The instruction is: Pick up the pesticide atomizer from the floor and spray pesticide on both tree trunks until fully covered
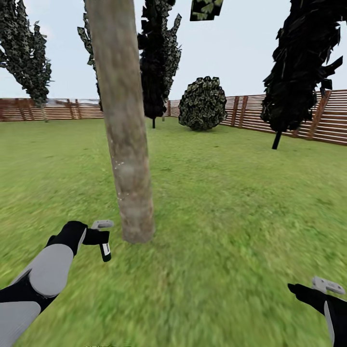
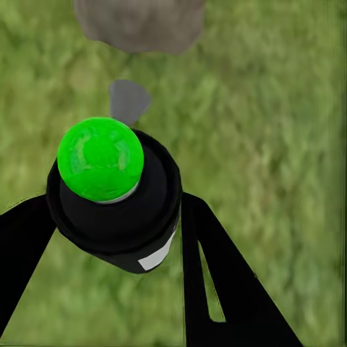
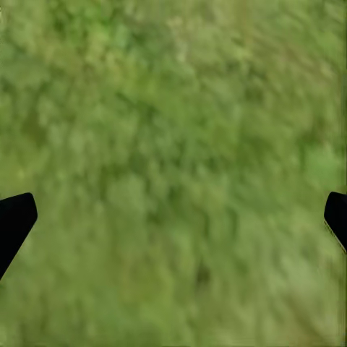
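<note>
So we're in the spraying step here. The left gripper [image 1: 99,237] has its fingers pinched on the pesticide atomizer [image 1: 105,250], which hangs down from the gripper well above the grass [image 1: 231,231], down around 7 o'clock in the head view. In the left wrist view the atomizer [image 2: 116,199] is a black can with a bright green cap showing, wedged between the two dark fingers [image 2: 224,289].

The tree trunk [image 1: 126,144] stands right beside it, at about 2 o'clock from the gripper, close but not touching. There are a few pale specks on the bark around mid height, so I'd guess some pesticide [image 1: 117,165] has landed, but most of the trunk looks bare. Coverage is nowhere near done, imo.

The right gripper [image 1: 327,285] sits low at 5 o'clock with nothing in it. In its wrist view the two finger tips [image 3: 14,220] sit spread wide apart over plain grass.

Next move, as I read it: tilt the atomizer so its nozzle faces the bark, then sweep up and around the trunk. Can't tell which way the nozzle points right now. The second tree isn't obvious from here; the dark conifers [image 1: 156,62] and round bush [image 1: 203,103] by the fence [image 1: 289,115] aren't it.
</note>
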{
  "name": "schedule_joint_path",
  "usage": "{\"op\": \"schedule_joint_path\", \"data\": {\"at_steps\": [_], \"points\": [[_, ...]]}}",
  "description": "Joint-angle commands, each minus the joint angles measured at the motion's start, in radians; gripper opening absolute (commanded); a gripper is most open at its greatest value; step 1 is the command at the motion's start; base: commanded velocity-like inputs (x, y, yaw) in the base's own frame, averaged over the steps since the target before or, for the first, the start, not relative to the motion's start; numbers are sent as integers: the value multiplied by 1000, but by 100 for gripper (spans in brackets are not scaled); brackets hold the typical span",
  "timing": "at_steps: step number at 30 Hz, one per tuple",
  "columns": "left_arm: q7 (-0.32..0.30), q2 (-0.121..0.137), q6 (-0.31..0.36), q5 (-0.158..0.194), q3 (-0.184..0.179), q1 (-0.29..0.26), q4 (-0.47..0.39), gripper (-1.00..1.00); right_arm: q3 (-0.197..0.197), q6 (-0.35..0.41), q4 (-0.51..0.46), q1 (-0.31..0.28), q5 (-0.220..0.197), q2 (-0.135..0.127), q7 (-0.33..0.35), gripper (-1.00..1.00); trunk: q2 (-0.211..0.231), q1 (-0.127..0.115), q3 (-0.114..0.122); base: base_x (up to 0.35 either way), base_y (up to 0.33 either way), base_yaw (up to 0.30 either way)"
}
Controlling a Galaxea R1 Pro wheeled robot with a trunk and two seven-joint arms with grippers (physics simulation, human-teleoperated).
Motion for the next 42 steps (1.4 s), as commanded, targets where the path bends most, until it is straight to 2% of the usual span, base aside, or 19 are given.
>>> {"op": "schedule_joint_path", "data": {"at_steps": [1,14,19,29,30,33,35,37,39,40,42], "points": [[-8,-1,3,-10,8,-1,-2,-100,-3,3,-1,0,11,0,9,100,-1,0,-1,11,-308,219],[-8,-2,3,-10,8,-2,0,-100,-3,3,-1,-1,11,0,9,100,-1,0,-1,1,-310,245],[-8,-2,3,-10,8,-2,0,-100,-3,3,-1,-1,11,0,9,100,-1,0,-1,0,-300,48],[-12,-3,-9,-8,0,-5,-11,-100,-3,3,1,-1,11,0,8,100,-1,0,-1,0,-28,1],[-12,-3,9,-8,0,-7,-12,-100,-3,3,1,-1,11,0,8,100,-1,0,-1,0,0,0],[-13,-5,146,-7,-1,-14,-57,-100,-3,3,3,-1,11,0,8,100,-1,0,-1,0,0,0],[-14,-33,204,-7,-5,-21,-160,-100,-3,3,4,-1,11,0,8,100,-1,0,-1,0,0,0],[-14,-51,231,-9,-24,-32,-214,-100,-3,3,4,-1,11,-1,8,100,-1,0,-1,0,0,0],[-15,-58,312,-9,-74,-56,-237,-100,-3,3,4,-1,11,-3,8,100,-1,0,-1,0,0,0],[-16,-59,354,-8,-115,-75,-242,-100,-3,3,4,-1,11,-3,8,100,-1,0,-1,0,0,0],[-19,-62,386,-5,-180,-113,-246,-100,-3,3,4,-1,11,-5,8,100,-1,0,-1,0,0,0]]}}
